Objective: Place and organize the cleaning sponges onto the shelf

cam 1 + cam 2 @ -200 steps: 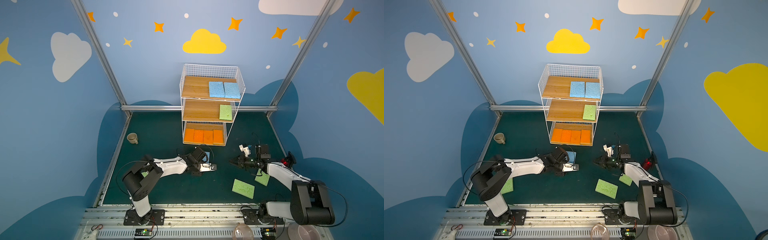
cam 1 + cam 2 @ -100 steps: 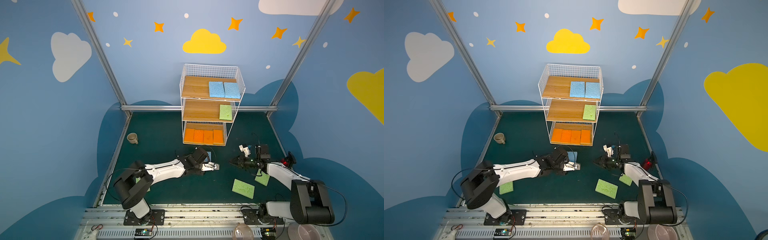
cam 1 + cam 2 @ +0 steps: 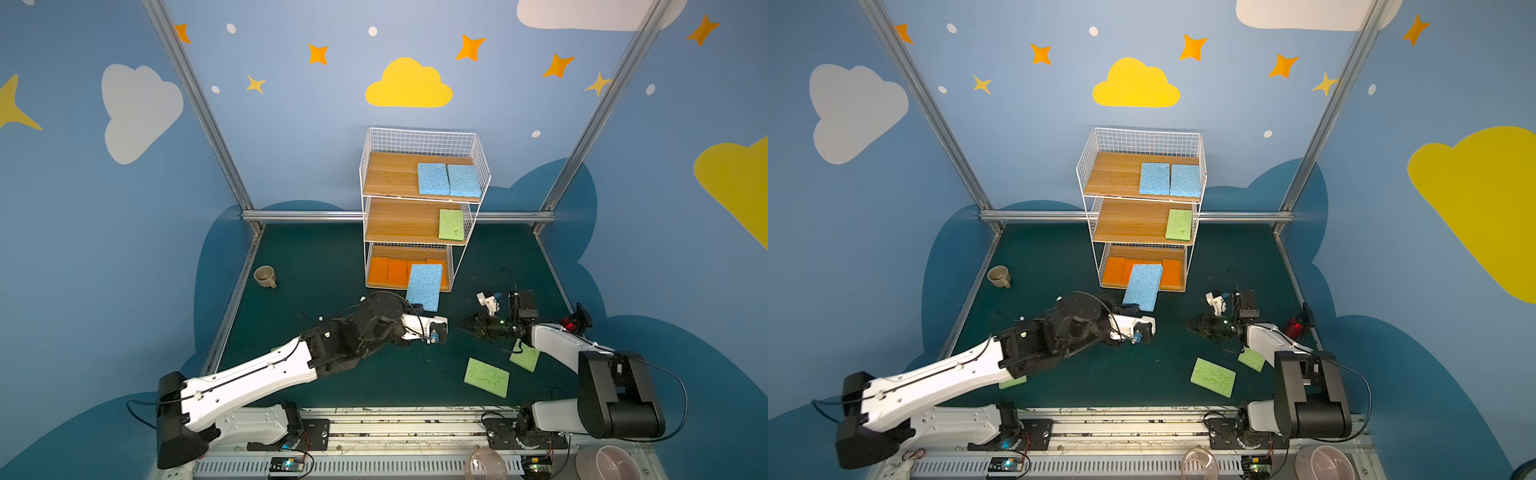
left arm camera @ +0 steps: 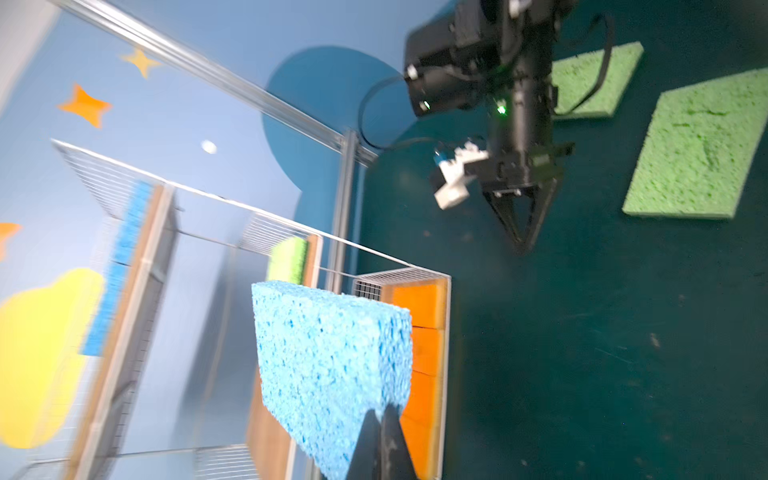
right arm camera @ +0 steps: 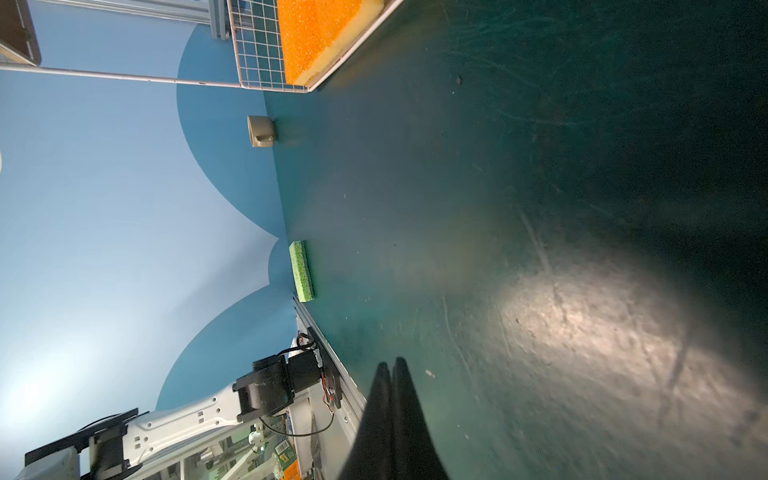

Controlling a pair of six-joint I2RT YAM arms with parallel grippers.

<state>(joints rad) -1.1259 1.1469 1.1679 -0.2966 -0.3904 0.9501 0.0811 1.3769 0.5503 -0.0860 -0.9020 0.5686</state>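
Note:
My left gripper (image 4: 380,409) is shut on one corner of a light blue sponge (image 4: 332,361). In both top views that sponge (image 3: 424,286) hangs tilted above the floor, in front of the bottom tier of the shelf (image 3: 419,137). Two blue sponges (image 3: 448,179) lie on the top board, one green sponge (image 3: 451,224) on the middle board, and orange sponges (image 3: 386,270) on the bottom board. Two green sponges (image 3: 486,377) (image 3: 524,357) lie on the floor by my right arm. Another green sponge (image 3: 1012,381) shows under my left arm. My right gripper (image 3: 460,325) is shut, holds nothing and hovers low over the floor.
A beige mug (image 3: 264,276) stands on the green floor near the left rail. Bowls (image 3: 602,461) and a clear cup (image 3: 486,465) sit beyond the front rail. The aluminium frame posts (image 3: 548,216) flank the shelf.
My left gripper shut on the blue sponge and raised it off the floor toward the shelf, the arm stretching forward. The right arm has not moved.

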